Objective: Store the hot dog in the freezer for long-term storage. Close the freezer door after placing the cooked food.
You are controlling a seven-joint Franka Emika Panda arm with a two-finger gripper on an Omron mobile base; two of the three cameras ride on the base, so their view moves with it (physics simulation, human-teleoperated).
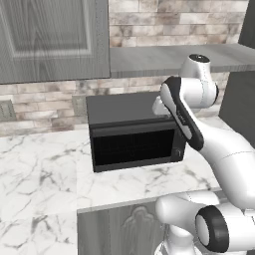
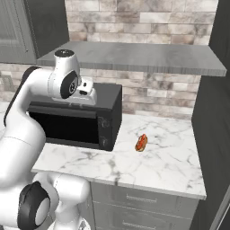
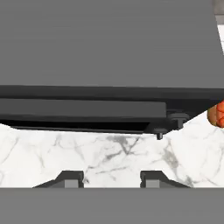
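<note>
My claw (image 3: 111, 178) hangs empty, tips spread wide, above the black boxy microwave (image 2: 85, 121), scouting; the small tan-bunned hot dog (image 2: 141, 142) lies on the white marble tabletop (image 2: 157, 161) beside it.

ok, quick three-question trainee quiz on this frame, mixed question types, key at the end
1. True or false: the hot dog lies on the marble counter, to the right of the microwave in the right base view.
2. What does the pincer hold? A) the hot dog B) nothing C) the microwave handle
3. Fill in: in the right base view, the grey shelf runs along the brick wall ____ the microwave.

Key
1. True: it lies apart from the microwave, on bare marble.
2. B: in the hand view the fingertips hang over bare counter, nothing between them.
3. above
</note>
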